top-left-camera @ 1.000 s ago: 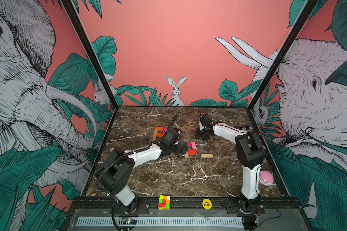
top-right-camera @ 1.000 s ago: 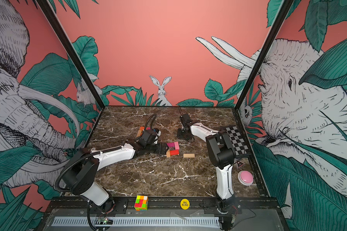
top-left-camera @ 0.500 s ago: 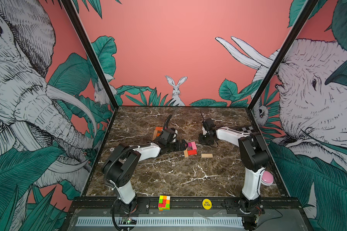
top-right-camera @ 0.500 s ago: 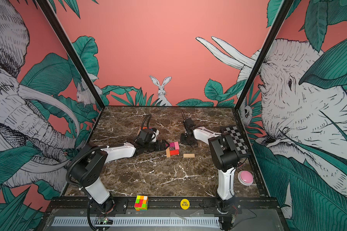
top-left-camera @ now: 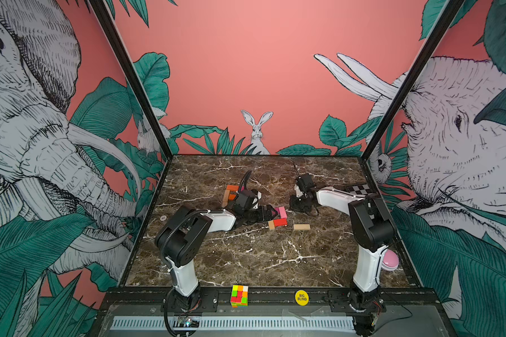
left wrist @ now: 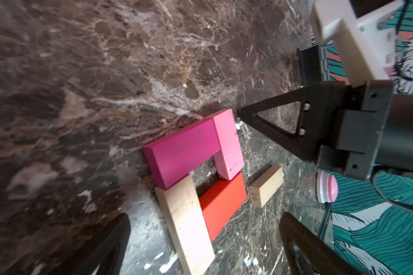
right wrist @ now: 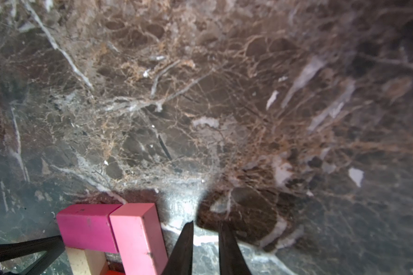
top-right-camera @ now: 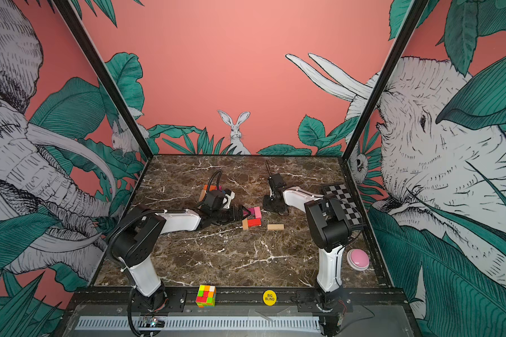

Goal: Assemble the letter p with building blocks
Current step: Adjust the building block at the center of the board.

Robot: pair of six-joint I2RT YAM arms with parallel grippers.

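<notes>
Four building blocks form a square ring on the marble: a magenta one (left wrist: 184, 152), a pink one (left wrist: 228, 145), a red one (left wrist: 222, 202) and a long tan one (left wrist: 184, 221). Both top views show the ring at mid-table, with the pink block (top-left-camera: 282, 211) (top-right-camera: 257, 212) on its right. A loose tan block (left wrist: 266, 185) (top-left-camera: 301, 227) lies just right of it. My left gripper (left wrist: 205, 247) is open, its fingers straddling the tan block's end. My right gripper (right wrist: 205, 235) is almost shut and empty, its tip just short of the pink block's outer side.
Orange and tan blocks (top-left-camera: 230, 191) lie behind my left wrist. A multicoloured cube (top-left-camera: 239, 296) and a yellow token (top-left-camera: 301, 297) sit on the front rail. A pink button (top-left-camera: 390, 260) and a checkerboard (top-left-camera: 360, 189) are at the right edge.
My right gripper came forward and down to the pink block and its jaws narrowed. My left gripper hardly moved beside the ring of blocks, staying open.
</notes>
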